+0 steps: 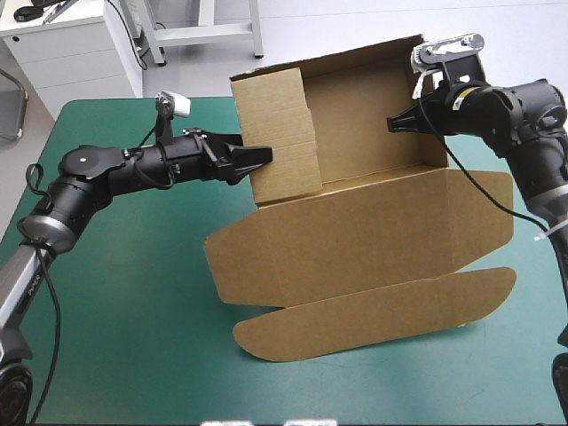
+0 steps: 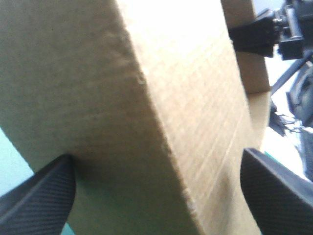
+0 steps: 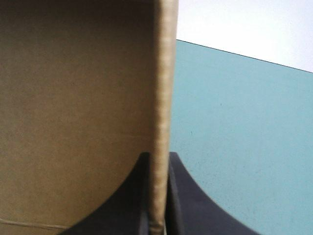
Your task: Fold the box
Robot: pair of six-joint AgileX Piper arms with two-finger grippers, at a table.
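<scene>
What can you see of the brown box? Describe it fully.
The box is brown corrugated board, half formed: back and left walls stand raised, front panel and rounded flap spread toward the near edge of the teal-green cover. The open left gripper straddles the thick left wall; the right gripper is shut on a right-side edge.

— What surrounds the table with the teal-green cover point(image 1: 115, 355)?
— A pale grey floor point(image 1: 355, 22), smooth and evenly lit. Past the far left corner stands a white boxy cabinet point(image 1: 62, 53), with a grey metal frame on legs point(image 1: 204, 34) just beside it.
</scene>
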